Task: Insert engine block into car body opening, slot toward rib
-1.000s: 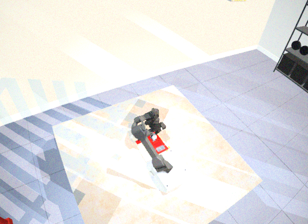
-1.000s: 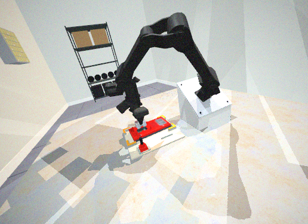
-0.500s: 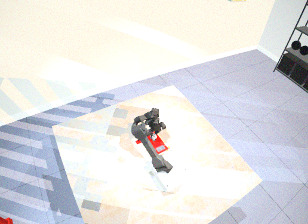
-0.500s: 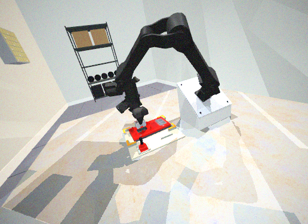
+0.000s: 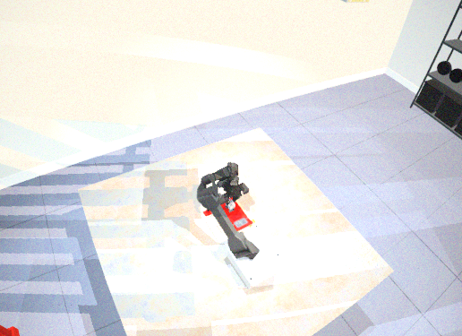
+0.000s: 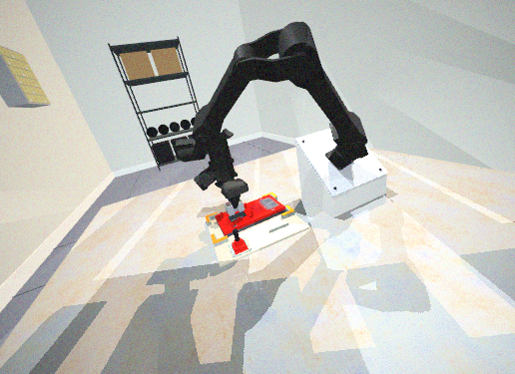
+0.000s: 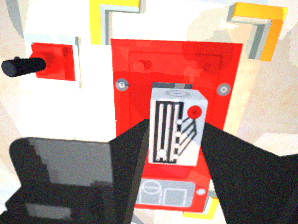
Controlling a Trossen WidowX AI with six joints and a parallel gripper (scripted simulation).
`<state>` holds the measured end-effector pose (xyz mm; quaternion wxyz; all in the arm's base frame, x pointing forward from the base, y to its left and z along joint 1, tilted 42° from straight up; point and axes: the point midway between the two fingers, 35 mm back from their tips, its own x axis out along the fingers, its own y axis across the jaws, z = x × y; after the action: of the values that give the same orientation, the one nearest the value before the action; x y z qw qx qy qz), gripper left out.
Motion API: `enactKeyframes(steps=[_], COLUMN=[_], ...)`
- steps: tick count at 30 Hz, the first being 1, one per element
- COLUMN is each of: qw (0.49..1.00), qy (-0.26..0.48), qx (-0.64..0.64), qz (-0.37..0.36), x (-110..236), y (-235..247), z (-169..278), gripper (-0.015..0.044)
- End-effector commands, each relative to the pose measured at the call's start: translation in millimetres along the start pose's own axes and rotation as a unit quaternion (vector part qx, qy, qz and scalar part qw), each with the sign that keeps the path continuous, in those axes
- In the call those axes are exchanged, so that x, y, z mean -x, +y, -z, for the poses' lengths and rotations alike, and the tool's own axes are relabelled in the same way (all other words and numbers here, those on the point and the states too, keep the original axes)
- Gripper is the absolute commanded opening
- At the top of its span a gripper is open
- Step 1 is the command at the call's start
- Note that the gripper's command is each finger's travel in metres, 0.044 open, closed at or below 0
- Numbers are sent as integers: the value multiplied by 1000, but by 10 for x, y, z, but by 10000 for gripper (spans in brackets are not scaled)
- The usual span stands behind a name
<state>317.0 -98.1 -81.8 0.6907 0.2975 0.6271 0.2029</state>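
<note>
The engine block (image 5: pixel 231 206) (image 6: pixel 231 208) (image 7: pixel 170 132) is a light grey box with dark stripes and a red round mark on top. My gripper (image 6: pixel 235 205) (image 7: pixel 176 125) is shut on it, one black finger on each side. The red car body (image 5: pixel 243 218) (image 6: pixel 260 214) (image 7: pixel 122 62) lies flat below. The block is upright over the opening (image 6: pixel 238 217) (image 7: pixel 171 85), whose dark edge shows just beyond the block in the wrist view. The block hides the rest of the opening and the rib. Its depth and any contact with the body cannot be told.
The car body lies on a white board (image 6: pixel 259 239) between yellow corner brackets (image 6: pixel 219 239) (image 7: pixel 270 37). A red piece with a black upright handle (image 6: pixel 240 245) (image 7: pixel 55 61) stands beside the body. The white arm base (image 6: pixel 319 187) is beyond the board's far end.
</note>
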Motion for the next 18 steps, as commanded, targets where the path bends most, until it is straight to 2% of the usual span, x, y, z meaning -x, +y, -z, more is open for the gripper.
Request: enactKeyframes(steps=[1, 18], qw=[1000, 1000], qy=[0, 0], qx=[-10, 3], qz=[1, 1], x=[-7, -32], y=[-6, -5], z=[1, 1], gripper=[158, 158])
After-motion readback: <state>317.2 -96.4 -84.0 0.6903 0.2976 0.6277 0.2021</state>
